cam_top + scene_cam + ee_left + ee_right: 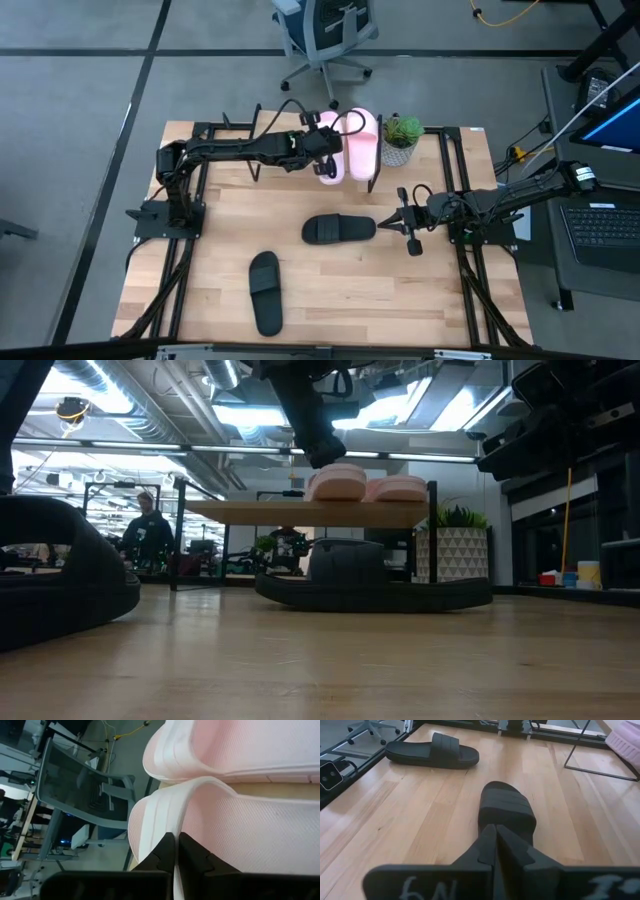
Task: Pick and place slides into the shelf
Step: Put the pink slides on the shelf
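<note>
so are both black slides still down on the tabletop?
Yes: one black slide lies mid-table and the other black slide near the front, while both pink slides sit on the shelf.

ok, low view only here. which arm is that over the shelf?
Observer: The left one. The left gripper sits against the rim of the pink slide on the left arm's side.
Operator: and the right arm?
Observer: The right gripper is shut, just off one end of the mid-table black slide, not holding it.
Operator: pinks lined up?
Observer: From above, yes: the second pink slide lies parallel beside the first on the shelf.
</note>
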Robot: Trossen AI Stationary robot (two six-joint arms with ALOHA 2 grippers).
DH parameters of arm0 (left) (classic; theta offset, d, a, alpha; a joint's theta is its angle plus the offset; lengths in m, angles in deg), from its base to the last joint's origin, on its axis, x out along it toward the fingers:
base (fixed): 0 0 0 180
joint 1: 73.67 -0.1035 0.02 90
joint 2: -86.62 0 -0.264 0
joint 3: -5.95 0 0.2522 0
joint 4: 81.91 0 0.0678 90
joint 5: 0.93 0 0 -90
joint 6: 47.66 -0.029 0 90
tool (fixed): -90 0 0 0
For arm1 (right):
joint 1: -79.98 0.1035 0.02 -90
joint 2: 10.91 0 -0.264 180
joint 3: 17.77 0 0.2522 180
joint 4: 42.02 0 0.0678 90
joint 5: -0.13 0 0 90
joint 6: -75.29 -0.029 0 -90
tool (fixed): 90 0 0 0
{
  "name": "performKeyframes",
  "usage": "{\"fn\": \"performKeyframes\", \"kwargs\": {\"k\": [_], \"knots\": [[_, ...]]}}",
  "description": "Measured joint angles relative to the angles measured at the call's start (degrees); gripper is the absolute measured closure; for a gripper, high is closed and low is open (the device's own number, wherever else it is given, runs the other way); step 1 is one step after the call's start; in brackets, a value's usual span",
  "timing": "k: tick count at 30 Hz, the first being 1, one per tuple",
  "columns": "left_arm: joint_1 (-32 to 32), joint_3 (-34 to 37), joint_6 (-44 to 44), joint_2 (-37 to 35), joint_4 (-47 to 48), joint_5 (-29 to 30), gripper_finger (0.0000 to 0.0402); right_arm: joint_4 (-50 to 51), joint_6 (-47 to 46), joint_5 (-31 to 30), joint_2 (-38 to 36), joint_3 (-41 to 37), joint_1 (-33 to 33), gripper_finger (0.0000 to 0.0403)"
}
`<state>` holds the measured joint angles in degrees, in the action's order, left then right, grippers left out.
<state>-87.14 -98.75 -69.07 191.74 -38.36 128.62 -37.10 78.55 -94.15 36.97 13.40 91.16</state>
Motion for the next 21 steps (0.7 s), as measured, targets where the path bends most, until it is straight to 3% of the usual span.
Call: {"fn": "performKeyframes", "kwargs": {"k": [12,21], "knots": [[-0.08,0.0,0.1,0.0,-1.96,1.91,0.0399,-0.03,-0.01,0.0,0.0,0.0,0.0,0.0382],[-0.15,0.01,0.0,0.0,-3.79,-0.17,0.04,-0.04,-0.01,0.0,-0.02,0.0,0.0,0.0382]]}}
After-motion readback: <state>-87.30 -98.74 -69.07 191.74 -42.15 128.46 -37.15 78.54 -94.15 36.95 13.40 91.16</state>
